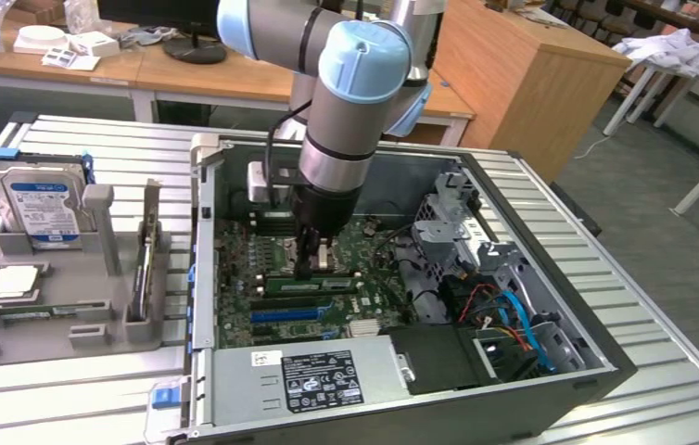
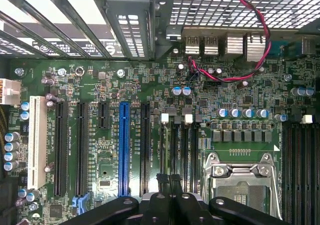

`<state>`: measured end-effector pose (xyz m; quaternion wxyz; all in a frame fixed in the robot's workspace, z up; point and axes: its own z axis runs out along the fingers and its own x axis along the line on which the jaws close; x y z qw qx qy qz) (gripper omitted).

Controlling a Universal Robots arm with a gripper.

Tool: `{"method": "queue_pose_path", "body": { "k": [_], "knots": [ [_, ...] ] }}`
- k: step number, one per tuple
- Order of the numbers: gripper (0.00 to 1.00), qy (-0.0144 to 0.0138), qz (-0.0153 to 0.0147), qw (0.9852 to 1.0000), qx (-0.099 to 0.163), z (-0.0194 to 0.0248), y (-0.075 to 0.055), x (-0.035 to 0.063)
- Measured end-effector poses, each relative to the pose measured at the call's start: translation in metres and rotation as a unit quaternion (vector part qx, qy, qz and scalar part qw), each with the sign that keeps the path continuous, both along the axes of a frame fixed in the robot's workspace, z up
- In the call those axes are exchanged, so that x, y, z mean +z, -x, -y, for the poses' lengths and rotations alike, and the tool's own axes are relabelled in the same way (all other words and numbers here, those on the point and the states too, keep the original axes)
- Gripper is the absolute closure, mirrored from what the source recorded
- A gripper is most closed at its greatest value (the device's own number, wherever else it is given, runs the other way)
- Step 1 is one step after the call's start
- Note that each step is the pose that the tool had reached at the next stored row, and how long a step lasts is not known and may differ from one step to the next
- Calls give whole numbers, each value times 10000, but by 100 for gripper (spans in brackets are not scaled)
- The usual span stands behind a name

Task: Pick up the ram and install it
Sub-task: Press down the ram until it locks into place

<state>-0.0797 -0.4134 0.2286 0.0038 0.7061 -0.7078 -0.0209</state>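
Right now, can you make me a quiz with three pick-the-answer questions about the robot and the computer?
1. Where is the gripper?
A. On the floor.
B. Inside the open computer case, over the motherboard.
C. Up by the ceiling.

2. What colour is the long slot between two black slots?
A. Blue.
B. Orange.
C. Pink.

3. How does the hard drive sit?
A. Flat on the motherboard.
B. Hanging from the gripper.
C. Standing on edge in the grey holder.

Answers:
1. B, the arm reaches down into the case.
2. A, it looks bright blue beside its black neighbours.
3. C, its label faces out, upright in the holder.
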Motion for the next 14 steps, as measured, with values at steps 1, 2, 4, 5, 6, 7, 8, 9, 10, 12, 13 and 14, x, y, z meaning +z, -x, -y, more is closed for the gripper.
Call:
{"method": "queue_pose_path", "body": {
  "k": [1,2,4,5,6,7,8,9,10,12,13,14],
  "knots": [
    [89,-1,2,10000,-1,-1,3,-1],
    [89,-1,5,10000,-1,-1,6,-1],
    [89,0,9,10000,0,0,11,0],
    [89,0,9,10000,1,0,12,0],
    [89,0,10,10000,1,0,13,0],
    [89,0,12,10000,-1,0,15,0],
    [89,0,18,10000,-2,0,20,0],
    [89,0,24,10000,-1,0,24,0],
    [89,0,30,10000,0,0,27,0],
    [89,0,39,10000,-1,0,34,0],
    [89,0,44,10000,0,0,38,0],
    [89,0,50,10000,0,0,43,0]
  ]
}}
